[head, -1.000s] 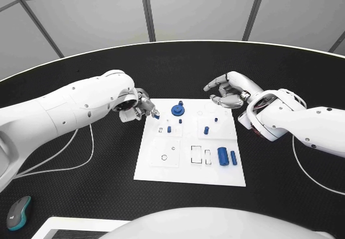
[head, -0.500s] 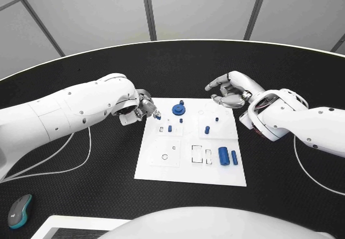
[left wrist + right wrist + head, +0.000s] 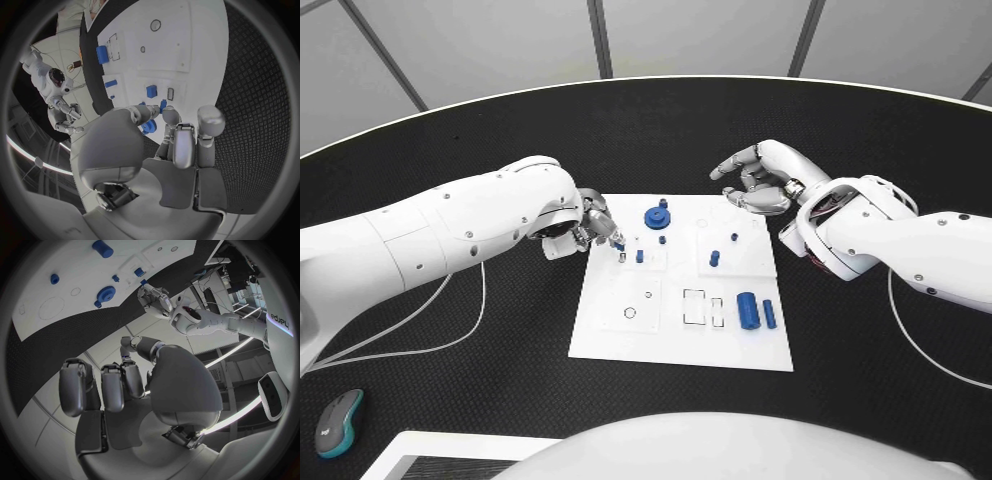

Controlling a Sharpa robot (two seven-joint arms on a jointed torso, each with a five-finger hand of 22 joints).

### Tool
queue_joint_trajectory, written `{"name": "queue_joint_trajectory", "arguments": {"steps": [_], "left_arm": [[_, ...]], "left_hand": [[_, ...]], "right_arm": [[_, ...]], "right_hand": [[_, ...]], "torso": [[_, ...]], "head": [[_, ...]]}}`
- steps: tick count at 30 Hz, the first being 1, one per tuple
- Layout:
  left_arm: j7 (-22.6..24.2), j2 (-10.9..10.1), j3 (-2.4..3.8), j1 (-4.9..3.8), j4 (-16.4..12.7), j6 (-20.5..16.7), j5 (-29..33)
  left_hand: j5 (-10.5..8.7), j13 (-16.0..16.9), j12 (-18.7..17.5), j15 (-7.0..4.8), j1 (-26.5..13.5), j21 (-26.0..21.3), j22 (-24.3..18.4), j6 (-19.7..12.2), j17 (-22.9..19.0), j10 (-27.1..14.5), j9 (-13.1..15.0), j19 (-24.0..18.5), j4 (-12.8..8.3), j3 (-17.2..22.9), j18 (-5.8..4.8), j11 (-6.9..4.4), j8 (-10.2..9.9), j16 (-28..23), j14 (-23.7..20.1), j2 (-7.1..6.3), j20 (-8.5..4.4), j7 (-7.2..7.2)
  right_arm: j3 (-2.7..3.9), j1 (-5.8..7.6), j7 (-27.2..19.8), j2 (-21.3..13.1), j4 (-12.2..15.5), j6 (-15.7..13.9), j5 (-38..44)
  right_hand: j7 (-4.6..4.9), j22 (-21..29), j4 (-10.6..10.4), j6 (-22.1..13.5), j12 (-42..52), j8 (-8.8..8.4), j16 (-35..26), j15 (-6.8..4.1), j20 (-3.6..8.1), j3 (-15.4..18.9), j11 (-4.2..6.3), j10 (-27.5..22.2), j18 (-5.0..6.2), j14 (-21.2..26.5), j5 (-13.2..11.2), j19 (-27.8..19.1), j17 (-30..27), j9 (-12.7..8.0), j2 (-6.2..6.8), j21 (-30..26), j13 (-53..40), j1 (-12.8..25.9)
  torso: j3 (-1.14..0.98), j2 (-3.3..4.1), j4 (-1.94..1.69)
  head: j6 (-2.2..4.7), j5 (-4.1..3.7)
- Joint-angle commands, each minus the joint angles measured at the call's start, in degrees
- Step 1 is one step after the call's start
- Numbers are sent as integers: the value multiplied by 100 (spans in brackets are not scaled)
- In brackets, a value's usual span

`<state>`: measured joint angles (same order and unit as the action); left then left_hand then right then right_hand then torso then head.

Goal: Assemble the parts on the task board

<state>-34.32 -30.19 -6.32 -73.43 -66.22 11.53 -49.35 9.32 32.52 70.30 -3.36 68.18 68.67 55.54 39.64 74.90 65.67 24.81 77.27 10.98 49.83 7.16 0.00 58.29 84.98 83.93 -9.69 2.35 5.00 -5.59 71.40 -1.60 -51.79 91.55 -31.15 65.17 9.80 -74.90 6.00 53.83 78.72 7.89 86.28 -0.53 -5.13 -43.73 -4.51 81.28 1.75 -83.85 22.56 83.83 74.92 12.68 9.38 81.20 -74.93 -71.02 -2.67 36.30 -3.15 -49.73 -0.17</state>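
Left hand [image 3: 593,228]: has crept inward over the task board [image 3: 682,335]'s left edge, fingertips apparently pinching a small blue part [image 3: 616,241] (grip partly hidden).
Right hand [image 3: 759,180]: fingers curled on nothing, unmoved beyond the far right corner.
Meaning: placement is close.
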Motion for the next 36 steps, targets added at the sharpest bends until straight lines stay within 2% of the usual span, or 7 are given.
{"name": "queue_joint_trajectory", "arguments": {"steps": [1, 24, 36], "left_arm": [[-15, 18, -4, 12, 13, 29, -8], [-67, 87, -20, 113, 75, 91, -194], [-91, 100, -21, 126, 46, 132, -223]], "left_hand": [[34, 4, 18, -43, -12, 26, 11, 8, 351, 46, 181, 51, -857, 879, -21, -2, 42, 24, 325, 53, -6, -34], [123, 34, 27, -49, -37, 38, 25, 21, 361, 74, 181, 58, -869, 884, -24, -7, 53, 29, 328, 39, -12, -40], [123, 34, 27, -49, -37, 38, 25, 21, 361, 74, 181, 58, -869, 884, -24, -7, 53, 29, 328, 39, -12, -40]], "right_arm": [[0, 0, -1, 1, 2, 0, 0], [0, 0, -2, 1, 12, 6, 0], [0, 0, -2, -3, 13, 11, 0]], "right_hand": [[20, -810, 3, 9, -16, -20, -10, 44, -40, 8, -6, -16, 63, -452, 15, 239, 800, -9, -6, -24, -382, 43], [20, -811, 4, 10, -8, -23, -8, 45, -41, 8, -7, -11, 63, -453, 17, 239, 804, -11, -8, -23, -388, 41], [20, -811, 4, 10, -8, -23, -8, 45, -41, 8, -7, -11, 63, -453, 17, 239, 804, -11, -8, -23, -388, 41]], "torso": [[-2, -5, -1], [3, -2, -3], [-1, -7, -5]], "head": [[-12, 6], [-27, 1], [-27, -7]]}}
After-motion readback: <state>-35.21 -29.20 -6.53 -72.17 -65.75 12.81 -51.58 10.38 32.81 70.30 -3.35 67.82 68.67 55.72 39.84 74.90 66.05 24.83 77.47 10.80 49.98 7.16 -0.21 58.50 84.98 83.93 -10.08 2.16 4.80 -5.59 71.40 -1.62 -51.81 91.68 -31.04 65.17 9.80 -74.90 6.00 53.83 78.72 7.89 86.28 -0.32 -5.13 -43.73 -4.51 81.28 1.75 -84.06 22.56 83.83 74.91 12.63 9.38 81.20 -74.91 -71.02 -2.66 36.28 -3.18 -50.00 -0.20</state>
